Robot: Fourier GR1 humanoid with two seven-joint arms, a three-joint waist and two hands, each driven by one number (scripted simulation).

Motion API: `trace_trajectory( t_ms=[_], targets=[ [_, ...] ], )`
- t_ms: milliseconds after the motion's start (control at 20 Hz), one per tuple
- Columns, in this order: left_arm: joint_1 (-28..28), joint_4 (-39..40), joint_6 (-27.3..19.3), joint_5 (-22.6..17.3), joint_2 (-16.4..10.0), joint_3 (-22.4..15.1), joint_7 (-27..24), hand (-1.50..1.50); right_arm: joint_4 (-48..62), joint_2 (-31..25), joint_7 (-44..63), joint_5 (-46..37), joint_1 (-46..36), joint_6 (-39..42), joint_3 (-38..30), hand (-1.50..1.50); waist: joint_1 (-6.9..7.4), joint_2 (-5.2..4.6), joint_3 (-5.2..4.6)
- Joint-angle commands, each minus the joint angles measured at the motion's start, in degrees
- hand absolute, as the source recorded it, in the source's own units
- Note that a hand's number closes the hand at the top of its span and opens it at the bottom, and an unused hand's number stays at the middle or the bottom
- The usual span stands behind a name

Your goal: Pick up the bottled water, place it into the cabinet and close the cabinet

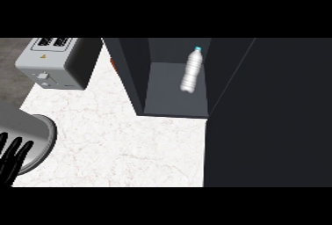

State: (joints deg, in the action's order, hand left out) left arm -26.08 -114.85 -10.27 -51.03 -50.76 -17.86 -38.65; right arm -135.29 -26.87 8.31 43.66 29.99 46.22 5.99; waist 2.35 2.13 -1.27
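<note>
Left hand [9,162] rested open, fingers straight, holding nothing, by the counter's [130,145] left edge; bottled water [190,72] was inside the open cabinet [175,103]

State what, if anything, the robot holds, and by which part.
Nothing in view: left hand rests open at lower left; bottled water sits untouched in the cabinet. Right hand unseen.

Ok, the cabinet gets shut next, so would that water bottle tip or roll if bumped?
The bottle looks tall and slim on the cabinet shelf, so it probably tips easily. Its round body would likely roll once down. Clear ribbed plastic suggests lightness.
</note>
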Motion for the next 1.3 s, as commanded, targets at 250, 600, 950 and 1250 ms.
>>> trace_trajectory(
  t_ms=[250, 600, 950, 1250],
  targets=[
    [-4.62, 0.33, 3.77, -2.61, -2.9, 4.25, -0.95, -1.5, -12.3, 1.09, 9.11, -8.34, -8.46, -10.89, 7.49, 1.5, 0.47, 0.09, -0.13],
    [-7.49, -0.34, 7.3, -3.88, -4.84, 7.07, -2.08, -1.5, -7.44, 4.87, 14.46, -10.31, -19.07, -19.45, 15.62, 1.5, 2.43, -0.13, 0.01],
    [-9.4, 1.7, 10.76, -4.33, -6.27, 9.95, -3.57, -1.5, -2.38, 11.75, 19.15, -11.02, -32.18, -29.5, 21.93, 1.5, 3.26, -0.3, -0.05],
    [-11.38, 2.23, 14.96, -5.67, -7.93, 12.61, -4.31, -1.5, 5.13, 19.04, 23.82, -13.96, -43.15, -38.98, 25.18, 1.5, 5.06, -0.87, 0.11]
  ],
)
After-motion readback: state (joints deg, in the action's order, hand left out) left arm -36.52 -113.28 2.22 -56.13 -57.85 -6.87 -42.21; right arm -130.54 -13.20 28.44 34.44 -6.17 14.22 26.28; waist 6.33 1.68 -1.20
